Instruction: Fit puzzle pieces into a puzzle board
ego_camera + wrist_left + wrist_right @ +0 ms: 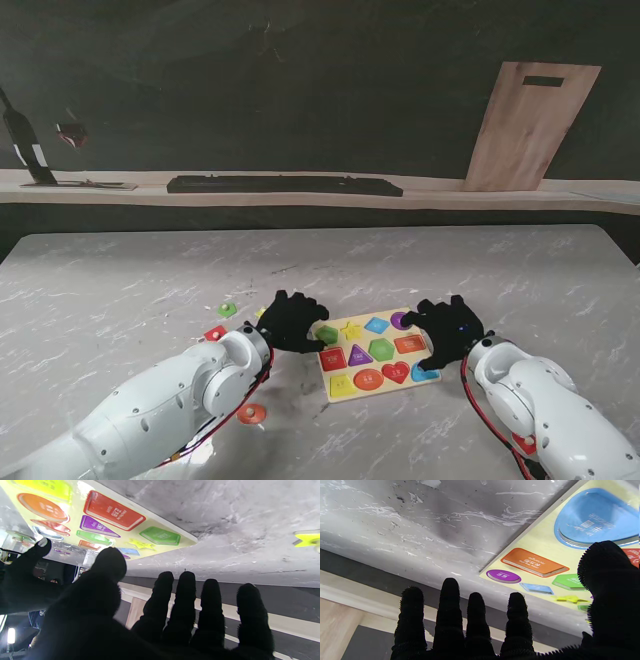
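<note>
The yellow puzzle board (383, 389) lies on the marble table between my two hands, with its coloured shape slots empty. My left hand (290, 320) hovers at the board's left edge, fingers spread and holding nothing. My right hand (447, 332) reaches over the board's right edge, also open and empty. The left wrist view shows the board (75, 507) with a red square (113, 511) and a green slot (160, 535), past the spread fingers (182, 600). The right wrist view shows the board (540, 542), a blue half-round slot (592, 517) and an orange rectangle (533, 562).
Loose pieces lie left of the board: a green one (228, 310), a red one (214, 333) and an orange disc (252, 413) nearer to me. A yellow star (306, 538) lies on the table. A wooden board (525, 125) leans on the back wall behind a shelf.
</note>
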